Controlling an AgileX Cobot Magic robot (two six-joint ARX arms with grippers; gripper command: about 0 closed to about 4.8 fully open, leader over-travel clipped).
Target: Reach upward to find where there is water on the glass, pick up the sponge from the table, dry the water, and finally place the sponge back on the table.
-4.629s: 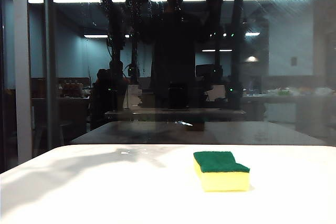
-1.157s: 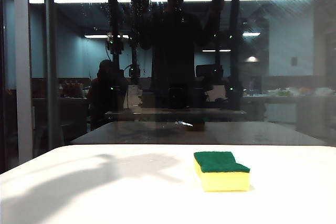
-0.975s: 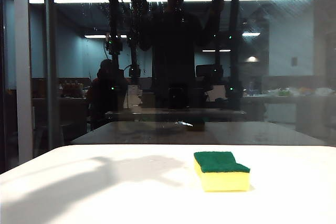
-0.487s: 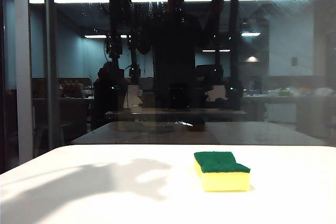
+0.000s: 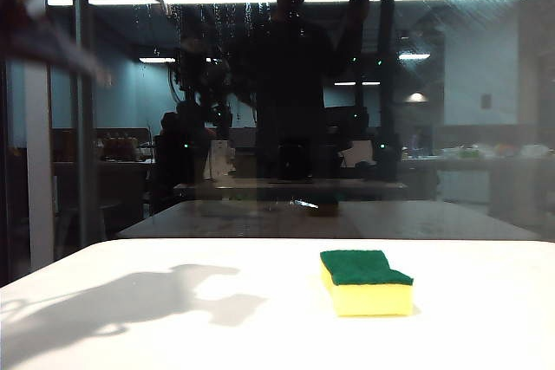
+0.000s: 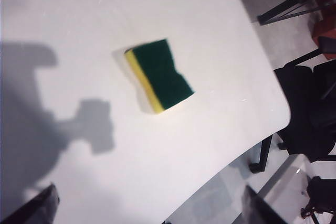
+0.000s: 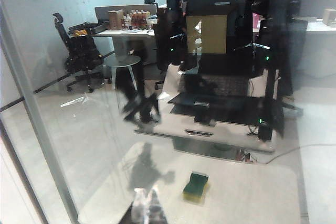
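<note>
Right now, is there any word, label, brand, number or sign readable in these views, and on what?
None readable.
Sponge: no print visible.
Table: plain white, no marks.
Bottles on the desk seen through the glass: labels too small and blurred to read.

Foam, glass, smooth white tabletop

Beneath my left gripper (image 6: 147, 211) the sponge (image 6: 157, 74) looks soft yellow foam under rough green scouring fibre; table (image 6: 79, 19) matt, glass (image 5: 468, 84) glossy, mirror-like.
</note>
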